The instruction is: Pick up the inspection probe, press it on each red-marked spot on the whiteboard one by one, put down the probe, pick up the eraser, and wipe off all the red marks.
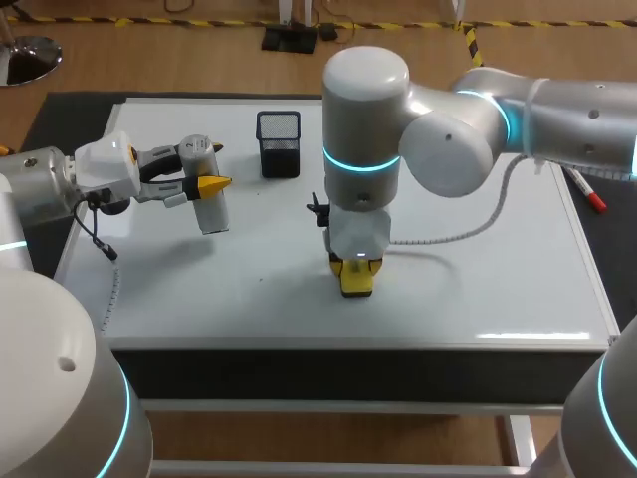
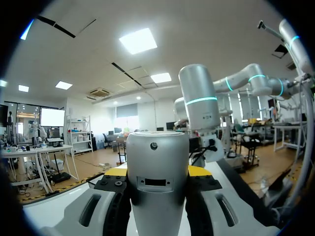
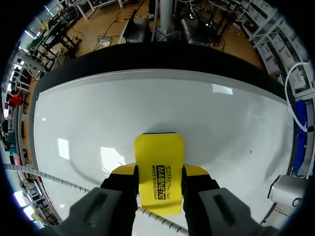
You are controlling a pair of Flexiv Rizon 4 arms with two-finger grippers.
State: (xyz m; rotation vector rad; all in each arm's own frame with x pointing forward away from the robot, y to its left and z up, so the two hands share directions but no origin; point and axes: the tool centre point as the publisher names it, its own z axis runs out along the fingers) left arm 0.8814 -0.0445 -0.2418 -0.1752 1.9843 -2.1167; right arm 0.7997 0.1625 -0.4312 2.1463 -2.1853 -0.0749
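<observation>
A whiteboard [image 1: 478, 289] covers the table, with a black mesh cup [image 1: 279, 144] standing near its far edge. Left of the cup, the left gripper [image 1: 204, 185] is clamped on the silver probe [image 1: 213, 214], held above the board. Nearer than the cup and a little right of it, the right gripper [image 1: 356, 265] pinches the yellow eraser [image 1: 356, 283] down at the board. A red marker [image 1: 587, 190] lies far right of the cup.

Left wrist: the probe [image 2: 157, 152] stands between the gripper's [image 2: 157, 171] closed-in fingers.

Right wrist: the gripper [image 3: 159, 172] grips the eraser [image 3: 159, 157] over the whiteboard [image 3: 98, 113].

Black and yellow print in three lines on top of the yellow eraser [image 3: 158, 152], "MAGNETIC" and "WHITE BOARD ERASER" legible.
</observation>
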